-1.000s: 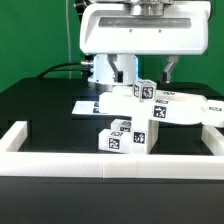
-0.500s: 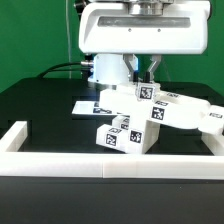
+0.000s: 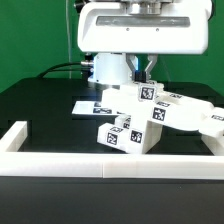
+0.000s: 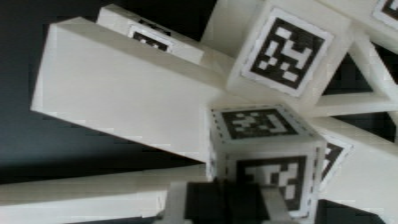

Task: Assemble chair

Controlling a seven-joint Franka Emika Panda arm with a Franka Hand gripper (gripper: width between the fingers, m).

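Exterior view: the half-built chair [image 3: 140, 118] sat mid-surface [image 3: 40, 108], just beyond the near border wall [image 3: 60, 161], with one panel jutting toward the exterior view's right. The jaws hung pressed together above its top (nothing visibly pinched). Wrist view: a tagged square leg [image 4: 267, 150] stood against a flat panel [image 4: 125, 85]. The chair looked like light, stiff, slick plastic; the leg's flat opposite faces seemed the safest hold.

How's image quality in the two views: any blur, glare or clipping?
Exterior view: even light, chair sharp, its tags readable; white arm housing nearly blown out; black table swallows shadows. Wrist view: very close, chair edges soft, tags legible, dark gaps show no detail.
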